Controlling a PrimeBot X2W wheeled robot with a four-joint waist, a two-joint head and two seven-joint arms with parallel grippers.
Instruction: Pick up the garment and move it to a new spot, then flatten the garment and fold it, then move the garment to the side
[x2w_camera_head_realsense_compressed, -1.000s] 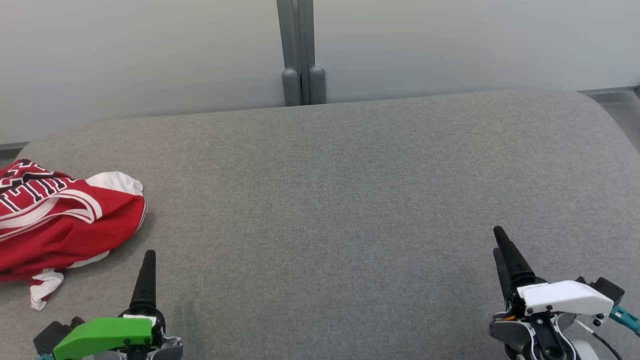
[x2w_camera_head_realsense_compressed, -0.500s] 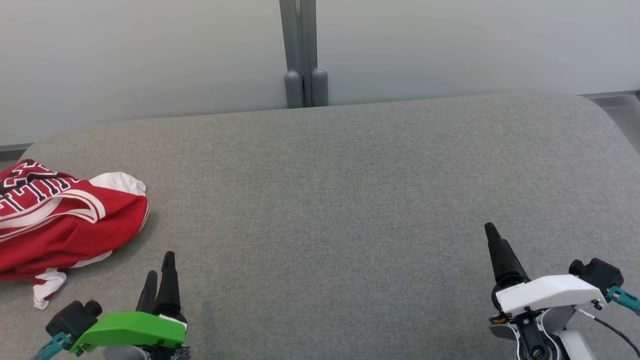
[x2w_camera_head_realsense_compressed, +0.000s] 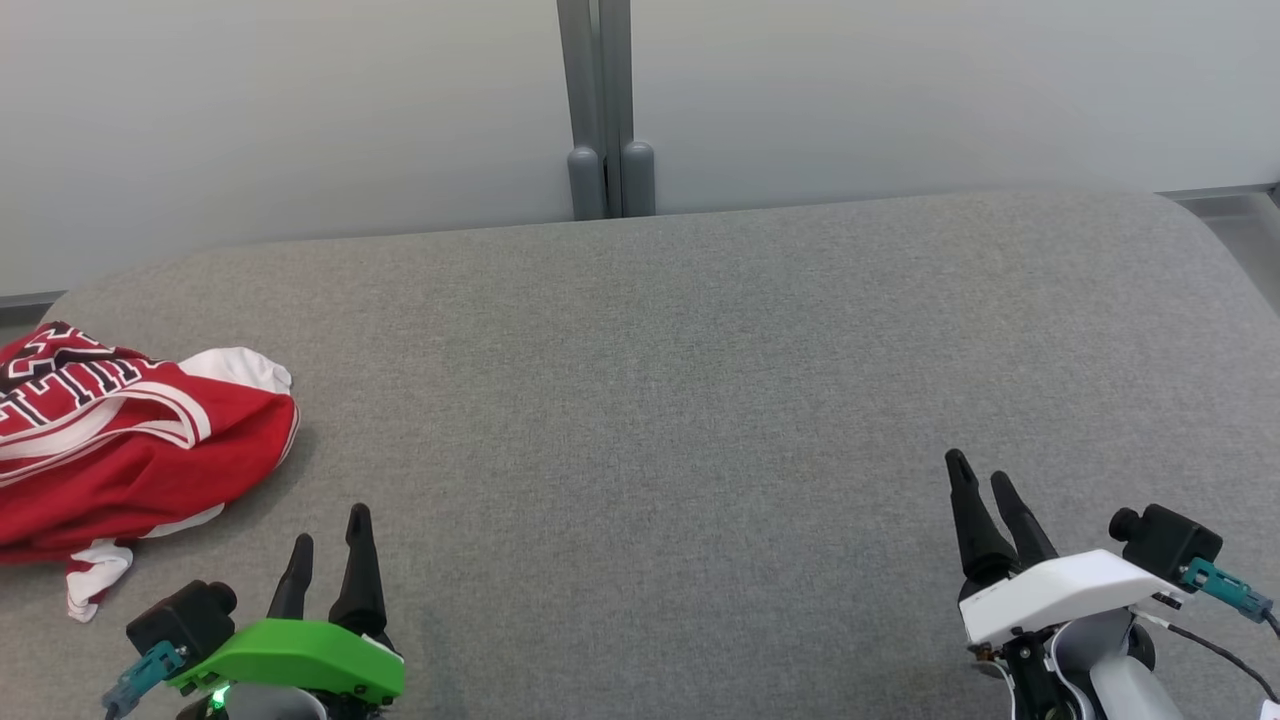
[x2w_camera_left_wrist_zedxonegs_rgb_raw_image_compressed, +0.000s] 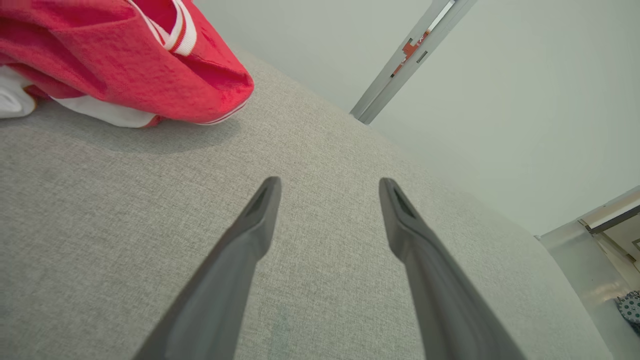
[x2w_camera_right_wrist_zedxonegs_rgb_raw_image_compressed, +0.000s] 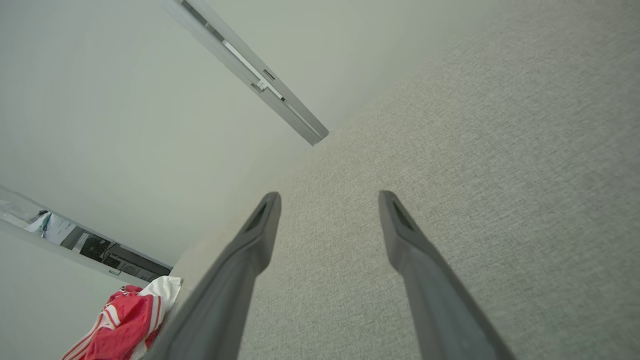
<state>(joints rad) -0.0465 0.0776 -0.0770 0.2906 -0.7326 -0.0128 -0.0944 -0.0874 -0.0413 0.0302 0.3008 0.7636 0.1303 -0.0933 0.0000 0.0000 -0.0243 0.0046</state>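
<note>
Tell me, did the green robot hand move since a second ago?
Yes. The left gripper slid right in the head view, away from the red jersey, and turned so both fingers show.

Red garment (x2w_camera_head_realsense_compressed: 130, 450) w/ white trim (black lettering), crumpled heap at surface's far left edge.

A lab-like test bay — pale partition panels (x2w_camera_head_realsense_compressed: 300, 120), a grey metal post (x2w_camera_head_realsense_compressed: 597, 100), a grey fabric-covered bench (x2w_camera_head_realsense_compressed: 700, 400)

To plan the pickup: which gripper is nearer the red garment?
Left. The left gripper sits just beside the red garment; the right gripper is far across the grey surface.
</note>
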